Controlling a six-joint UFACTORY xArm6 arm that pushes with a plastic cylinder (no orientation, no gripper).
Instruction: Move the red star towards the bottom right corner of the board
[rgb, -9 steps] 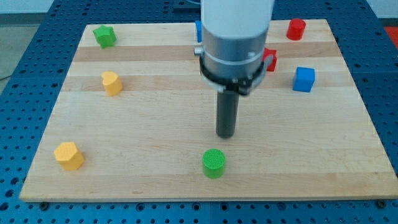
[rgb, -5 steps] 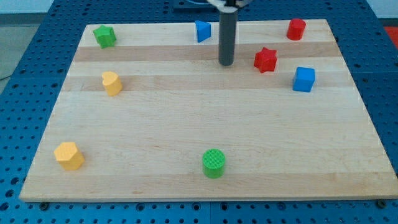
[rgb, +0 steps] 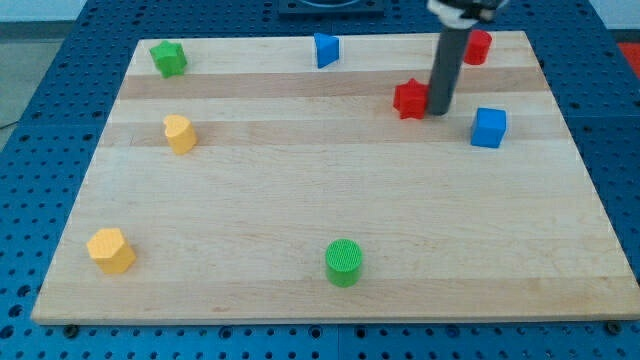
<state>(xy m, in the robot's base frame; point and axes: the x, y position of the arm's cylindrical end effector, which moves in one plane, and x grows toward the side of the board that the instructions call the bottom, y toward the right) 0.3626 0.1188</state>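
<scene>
The red star (rgb: 409, 99) lies on the wooden board (rgb: 300, 200) in its upper right part. My tip (rgb: 439, 111) stands right against the star's right side, touching it. The dark rod rises from there to the view's top edge. The blue cube (rgb: 488, 127) sits a short way to the right of my tip.
A red cylinder (rgb: 479, 46) stands at the top right, partly behind the rod. A blue triangle (rgb: 326, 49) is at top centre, a green star (rgb: 168, 58) at top left. A yellow block (rgb: 179, 133) and a yellow hexagon (rgb: 110, 250) are on the left, a green cylinder (rgb: 344, 262) at bottom centre.
My tip went from the board's middle up toward the top, then across to the star's right side. The red star has shifted slightly to the left.
</scene>
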